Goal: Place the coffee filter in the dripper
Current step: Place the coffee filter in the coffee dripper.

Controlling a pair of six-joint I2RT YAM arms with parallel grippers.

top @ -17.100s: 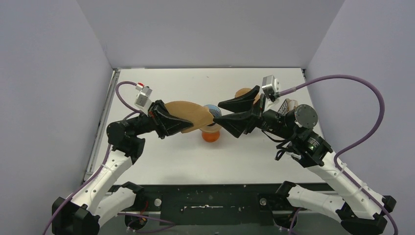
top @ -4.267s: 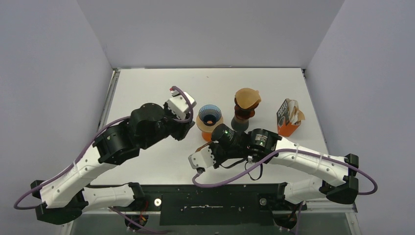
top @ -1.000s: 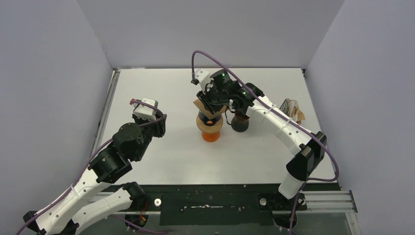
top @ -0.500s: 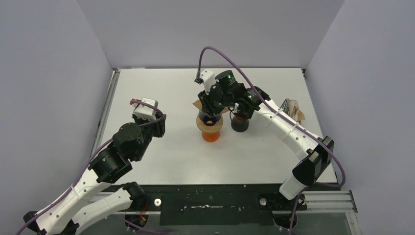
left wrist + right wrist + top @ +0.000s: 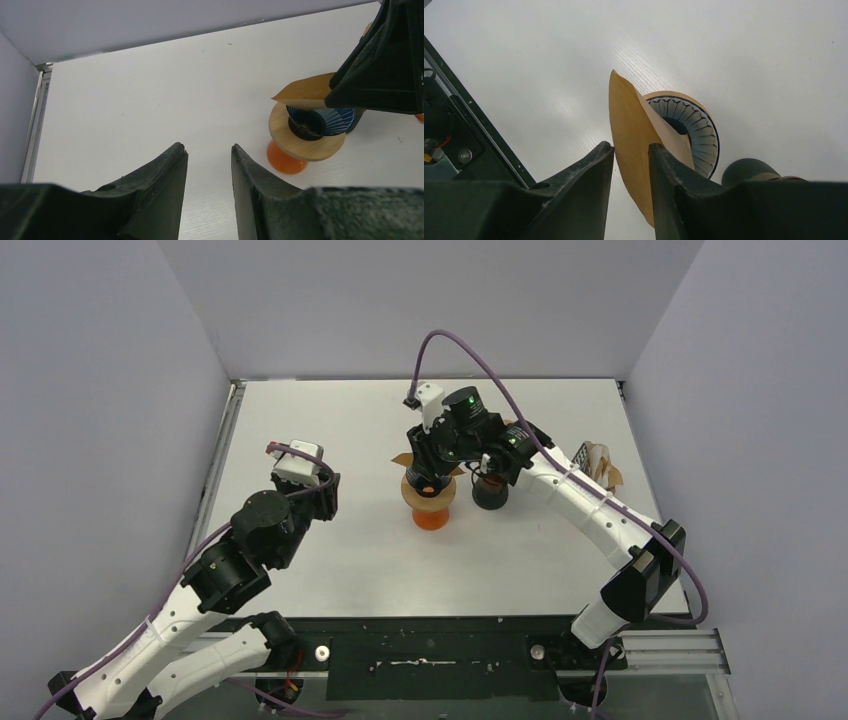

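The right gripper [image 5: 630, 146] has its jaws narrowly apart around the flat brown paper filter [image 5: 634, 125], grip unclear, with the filter's tip in the blue ribbed dripper [image 5: 696, 127]; released leaning, it could topple out.

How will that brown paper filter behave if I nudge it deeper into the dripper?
Likely floppy and very light: the filter is thin brown paper, so a push may buckle it rather than seat it. It leans half out over the rim of the dripper, so it could tip out. The dripper's ribbed wall may snag it.
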